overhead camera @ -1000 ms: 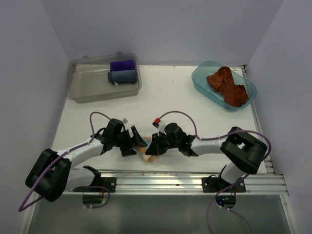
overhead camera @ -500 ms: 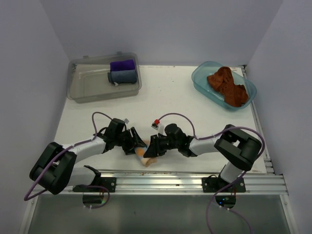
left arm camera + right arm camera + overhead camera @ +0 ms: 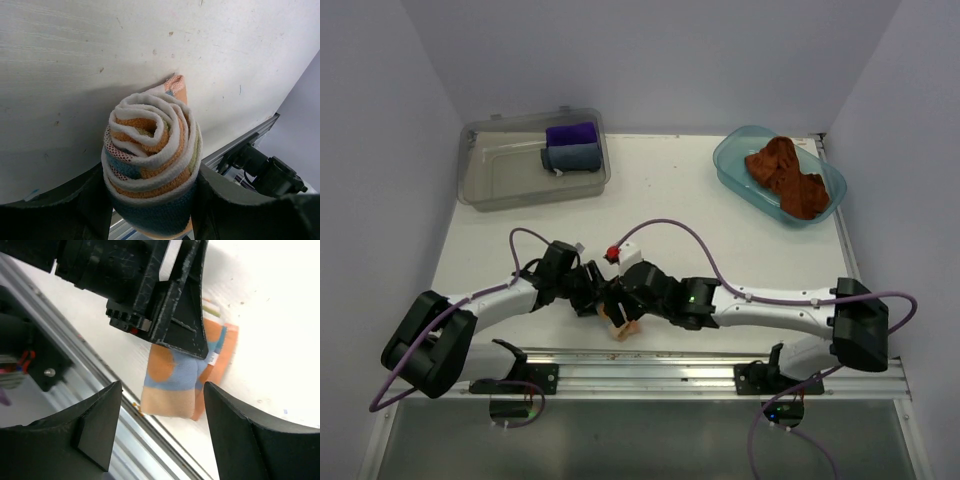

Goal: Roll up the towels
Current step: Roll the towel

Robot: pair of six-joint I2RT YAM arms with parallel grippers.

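Clamped on the patterned towel [image 3: 150, 160] with the left gripper [image 3: 595, 295]: fingers pressed against both sides of a tight roll, spiral end turned to the wrist camera, one loose orange corner flat on the table [image 3: 670, 200]. Lay low and centre in the overhead view, just above the metal rail [image 3: 720, 365], much where it had been half a second before.

Changed most on the right-hand side of the overhead view. Had been bent at the elbow there, with the right gripper [image 3: 162, 390] up against the right end of the towel; now stretched out long and low across the bottom of the frame, gripper raised beside the other gripper. Spread wide in its own camera, nothing between the fingers, towel and neighbouring gripper in plain sight beyond them. Hardly shifted on the left, apart from closing on the roll.

Read as a release: rolling of this towel probably finished, roll handed wholly to the left side. Likely ready for carrying off, perhaps to the clear bin [image 3: 480, 185] at upper left, beside the purple cloth [image 3: 571, 133] and grey-blue cloth [image 3: 573, 157] already rolled there. Could still loosen at the free corner if let go carelessly.

Left untouched at upper right: the rust-brown towel [image 3: 787, 177], crumpled in the blue tub [image 3: 730, 165], same as in the earlier frames. So roughly half done by this judgement, with one towel not yet rolled.
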